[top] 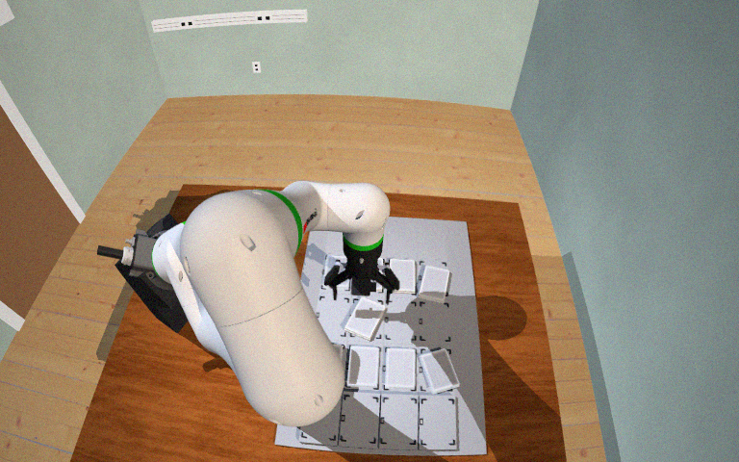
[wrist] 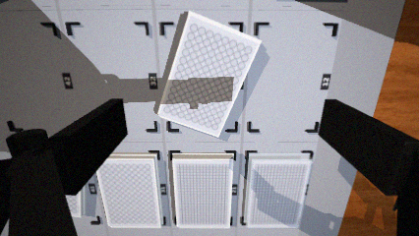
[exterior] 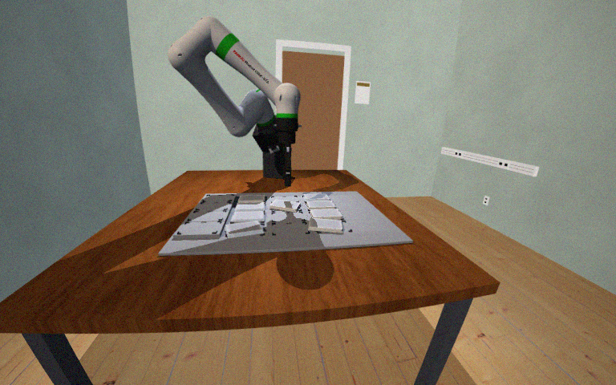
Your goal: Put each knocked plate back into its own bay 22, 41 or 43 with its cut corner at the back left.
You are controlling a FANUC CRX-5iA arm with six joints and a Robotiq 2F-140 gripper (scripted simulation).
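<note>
The top view looks steeply down from high above my desk [top: 518, 381] [exterior: 363, 290] [wrist: 408, 98], my mount towards nine o'clock. The exterior one stands farther out beyond the desk's far end, facing me, the door [top: 32, 174] [exterior: 312, 108] near twelve. The wrist one looks down close between my claw's [top: 361, 296] [exterior: 288, 184] [wrist: 223, 120] fingers. All share the grey deck [top: 427, 237] [exterior: 377, 227] [wrist: 295, 74]; top and exterior share the wall strip [top: 228, 20] [exterior: 489, 162].

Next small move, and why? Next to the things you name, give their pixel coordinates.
I'd turn the open fingers [top: 361, 298] [exterior: 288, 184] to match the skewed plate [top: 366, 324] [exterior: 285, 205] [wrist: 207, 59], centring over it before lowering. They hang above the deck [top: 430, 240] [exterior: 377, 231] [wrist: 290, 84], spread wide, and the wrist view shows the plate off-centre between them, its sides slanted to their line.
</note>
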